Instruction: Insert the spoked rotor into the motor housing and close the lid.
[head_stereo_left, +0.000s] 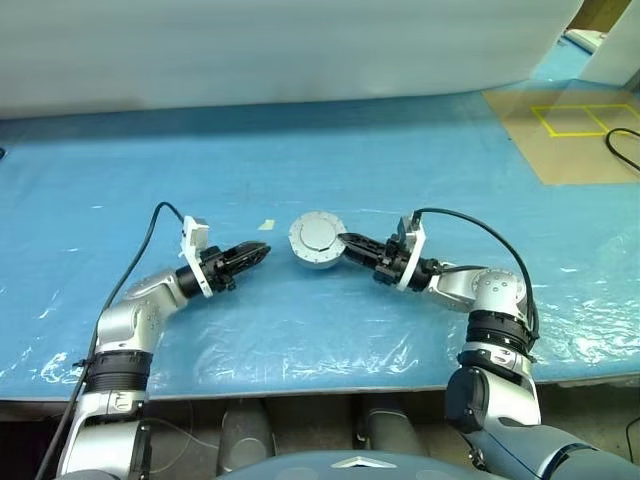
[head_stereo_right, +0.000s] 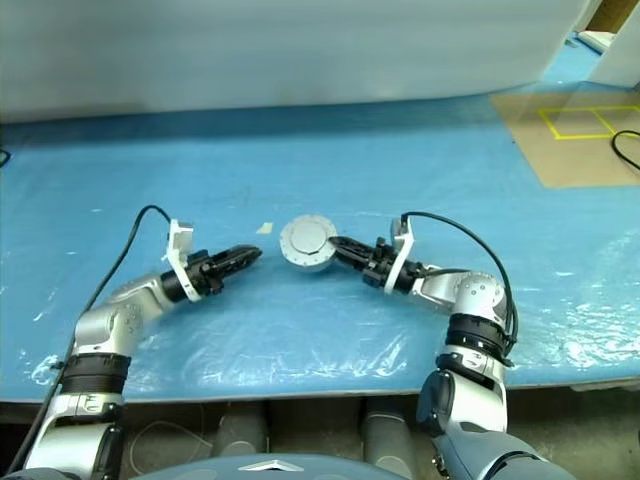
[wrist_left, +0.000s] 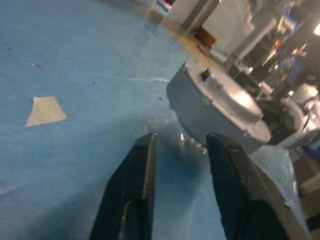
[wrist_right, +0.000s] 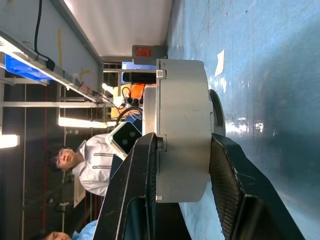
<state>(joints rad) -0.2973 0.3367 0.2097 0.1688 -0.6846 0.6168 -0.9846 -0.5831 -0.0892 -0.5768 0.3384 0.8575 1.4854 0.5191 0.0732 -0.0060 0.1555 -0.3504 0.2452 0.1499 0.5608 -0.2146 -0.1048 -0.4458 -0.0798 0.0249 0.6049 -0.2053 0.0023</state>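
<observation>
Across the blue plastic-covered table (head_stereo_left: 300, 330), the largest thing in reach, everything gathers near the middle around one landmark: the motor housing (head_stereo_left: 322, 258), a round silver can. Its top is closed by the lid (head_stereo_left: 316, 234), whose plain grey face with a raised middle points upward, so the windings and the spoked rotor cannot be seen, and whether the rotor sits inside cannot be told.

The right gripper (head_stereo_left: 345, 243) reaches the housing from its right side and clasps it, one black finger over the lid and the other under the base; in the right wrist view these fingers (wrist_right: 141, 185) cover part of the can's wall. Whether the housing rests on the table or is lifted slightly is hard to make out.

The left gripper (head_stereo_left: 262, 248) hangs just to the left of the housing, apart from it, its jaws parted with nothing between them, as the left wrist view shows (wrist_left: 177, 187).

A small scrap of pale tape (head_stereo_left: 266, 225) lies on the table just behind and left of the housing.
</observation>
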